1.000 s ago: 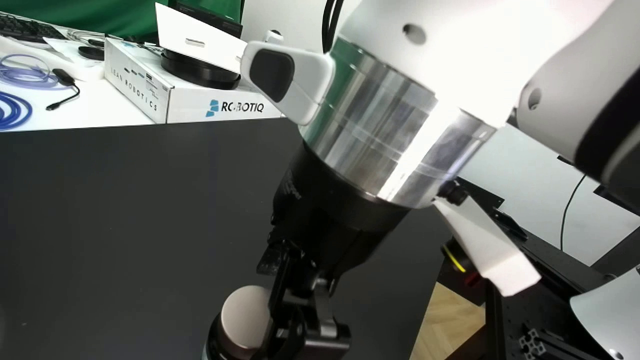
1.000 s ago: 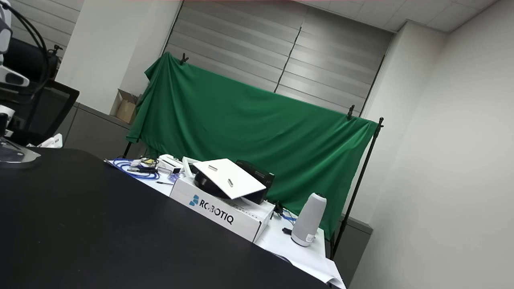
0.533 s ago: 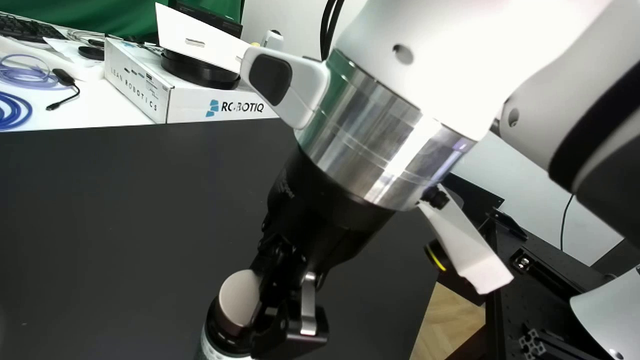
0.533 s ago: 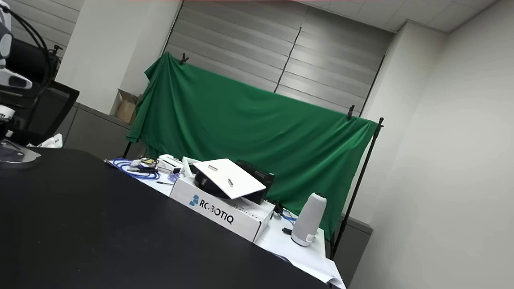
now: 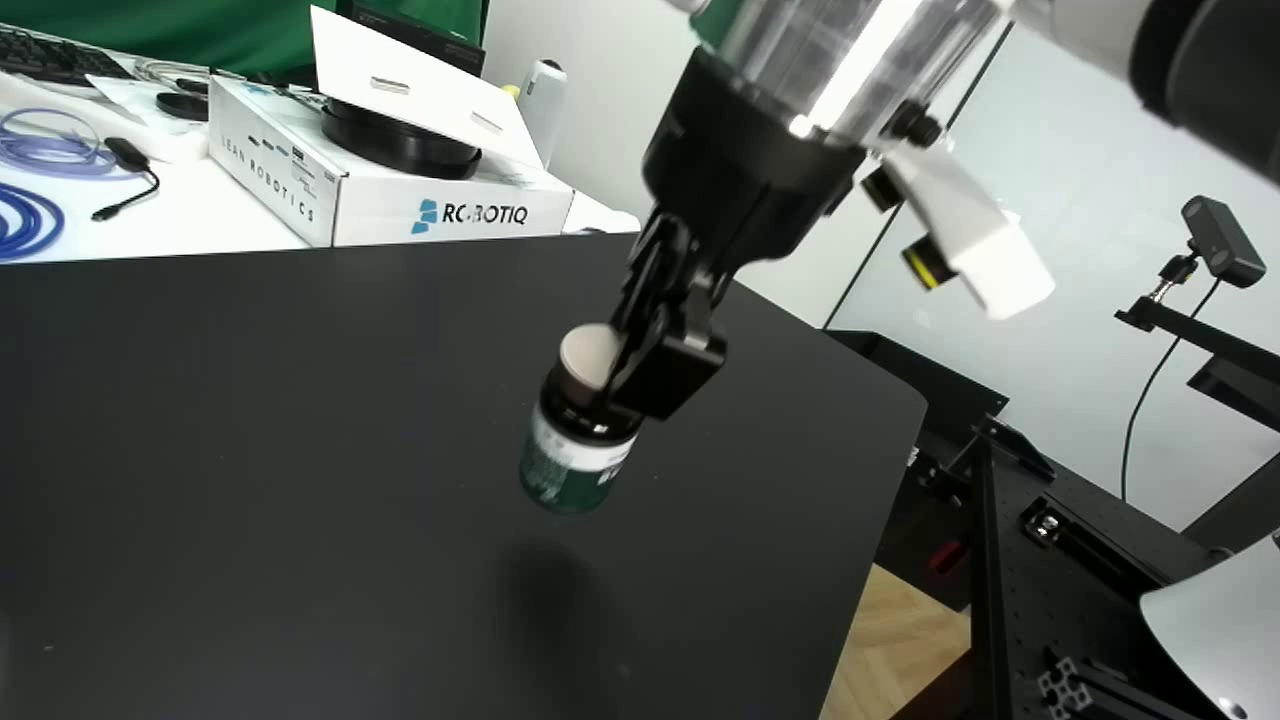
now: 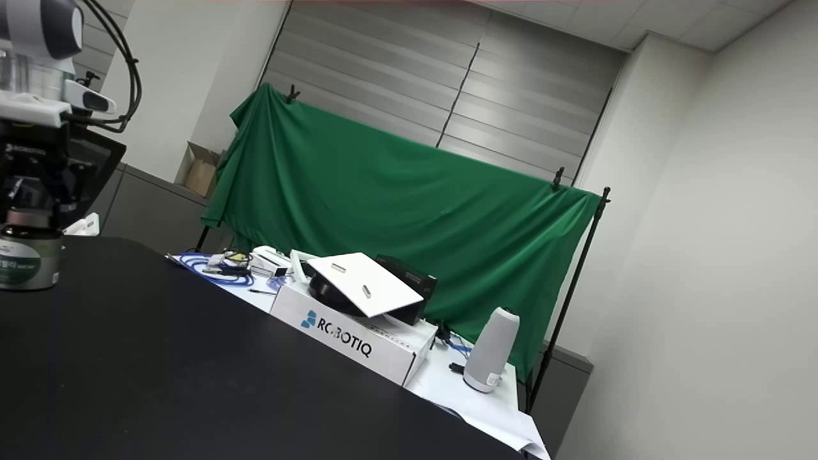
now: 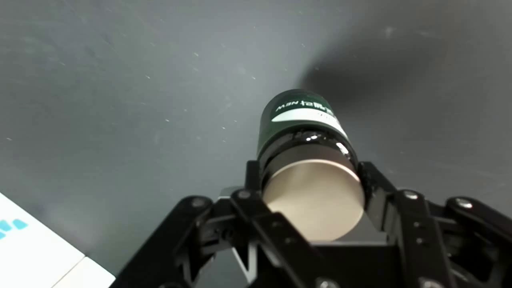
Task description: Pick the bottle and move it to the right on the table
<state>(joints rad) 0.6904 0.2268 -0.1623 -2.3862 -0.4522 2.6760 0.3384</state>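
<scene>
The bottle, with a dark green body, a pale label band and a round off-white cap, hangs above the table; I see its green side (image 5: 575, 470) in an exterior view and its label (image 6: 19, 262) at the left edge of an exterior view. My gripper (image 7: 310, 176) is shut on it, one finger on each side of the cap and neck in the wrist view. The bottle leans slightly, and its shadow falls apart from its base. Beneath spreads the matte black table (image 5: 300, 450). In an exterior view the near finger (image 5: 670, 370) hides part of the cap.
Behind the table's far edge stands a white Robotiq box (image 5: 450, 210) topped by a tilted white panel (image 5: 400, 90). Blue cables (image 5: 30, 215) lie left of it. A grey rounded device (image 6: 492, 351) stands on the white side table. A camera on a bracket (image 5: 1222, 240) is at the right.
The gripper has closed on the bottle and lifted it off the table. Arm and bottle have risen, going up and right in an exterior view, and the bottle has come into the other exterior view.
</scene>
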